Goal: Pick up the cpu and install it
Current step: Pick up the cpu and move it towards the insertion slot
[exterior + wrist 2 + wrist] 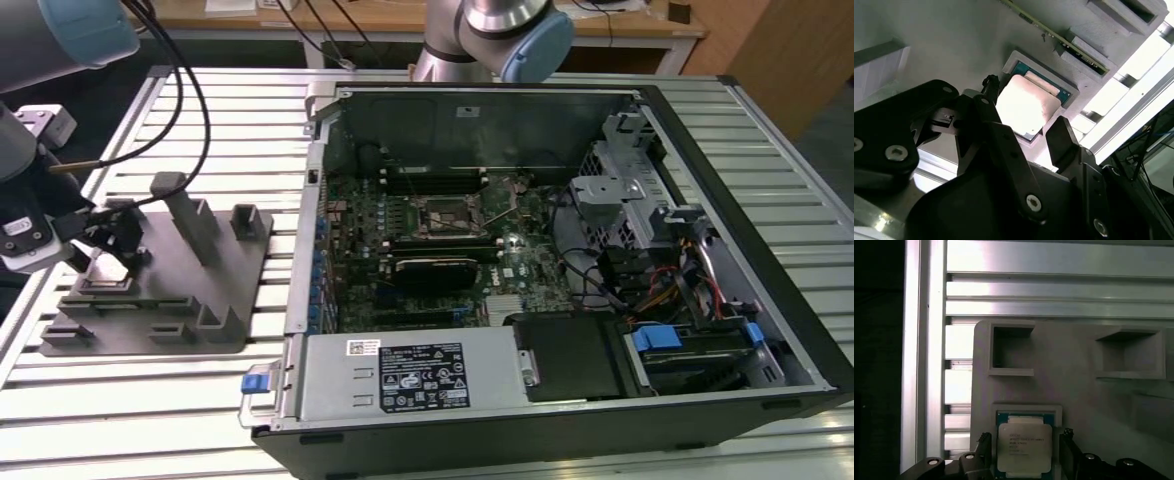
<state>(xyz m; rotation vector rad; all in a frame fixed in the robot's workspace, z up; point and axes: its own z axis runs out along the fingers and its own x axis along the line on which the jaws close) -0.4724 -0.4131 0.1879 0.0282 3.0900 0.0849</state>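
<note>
Item 1: cpu [1024, 447], between the spread fingers of my gripper [1025, 439]. Several lines of dark print on its pale lid, too small for me to read.
Item 2: black label [424, 378] on the power supply [334, 388], well away from the gripper. White print, illegible.
Item 3: white sticker [469, 111] on the case wall [547, 125], farther off still. Illegible.

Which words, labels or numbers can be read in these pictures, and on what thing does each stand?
cpu: dark print on its top, too small to read.
Power supply: black label and white sticker, too small to read.
Computer case: white sticker on inner wall, blurred.
Nothing can be quoted.
</note>
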